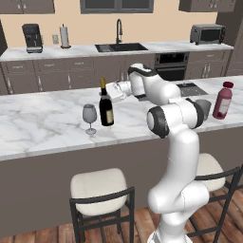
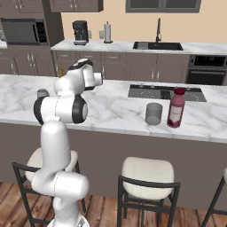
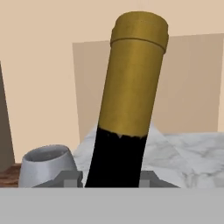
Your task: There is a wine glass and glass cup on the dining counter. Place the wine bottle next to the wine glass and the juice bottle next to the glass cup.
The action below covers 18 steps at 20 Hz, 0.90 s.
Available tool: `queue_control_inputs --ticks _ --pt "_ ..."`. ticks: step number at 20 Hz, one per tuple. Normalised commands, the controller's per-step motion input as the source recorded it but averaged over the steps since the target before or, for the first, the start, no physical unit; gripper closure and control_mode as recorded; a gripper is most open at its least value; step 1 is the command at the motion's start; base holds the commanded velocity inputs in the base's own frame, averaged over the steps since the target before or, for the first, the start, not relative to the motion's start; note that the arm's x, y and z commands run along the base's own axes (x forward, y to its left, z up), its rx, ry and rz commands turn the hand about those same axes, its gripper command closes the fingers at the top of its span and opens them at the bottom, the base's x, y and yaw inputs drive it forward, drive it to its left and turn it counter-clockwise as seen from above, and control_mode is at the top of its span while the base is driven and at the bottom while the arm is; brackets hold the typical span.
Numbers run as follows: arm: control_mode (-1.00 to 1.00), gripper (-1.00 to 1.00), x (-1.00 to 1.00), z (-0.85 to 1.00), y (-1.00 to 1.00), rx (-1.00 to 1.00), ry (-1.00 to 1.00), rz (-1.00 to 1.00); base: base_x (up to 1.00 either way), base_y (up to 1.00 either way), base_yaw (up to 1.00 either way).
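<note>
The dark wine bottle (image 1: 106, 108) with its gold foil top is held tilted just over the white marble dining counter (image 1: 42, 126), just right of the stemmed wine glass (image 1: 89, 116). My gripper (image 1: 106, 91) is shut on the bottle's neck. In the hand view the neck (image 3: 127, 109) sits between my fingertips (image 3: 65, 178), and the wine glass bowl (image 3: 46, 166) is at the lower left. Far right on the counter, the red-purple juice bottle (image 1: 223, 100) stands beside the glass cup (image 1: 204, 108). From the right base, the juice bottle (image 2: 176, 107) and the glass cup (image 2: 154, 113) stand close together.
Padded stools (image 1: 99, 187) stand under the counter's near edge. A cooktop (image 2: 165, 92) is set into the counter's far side. Behind it runs the back worktop with a sink (image 1: 121, 47), a coffee machine (image 1: 32, 38), a paper roll (image 1: 64, 36) and a toaster oven (image 1: 207, 33).
</note>
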Motion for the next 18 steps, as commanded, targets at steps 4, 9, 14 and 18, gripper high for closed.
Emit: queue_control_inputs --ticks 4,9,14,18 --pt "-1.00 1.00 -0.04 -0.19 0.01 0.08 0.00 0.00 0.00 0.00 0.00" --pt "-1.00 1.00 -0.12 -0.17 0.00 0.09 0.00 0.00 0.00 0.00 0.00" --pt "-1.00 1.00 -0.14 -0.02 0.01 0.06 0.00 -0.01 0.00 0.00 0.00" --pt "-1.00 1.00 -0.16 0.00 0.10 0.03 0.02 -0.05 0.00 0.00 0.00"
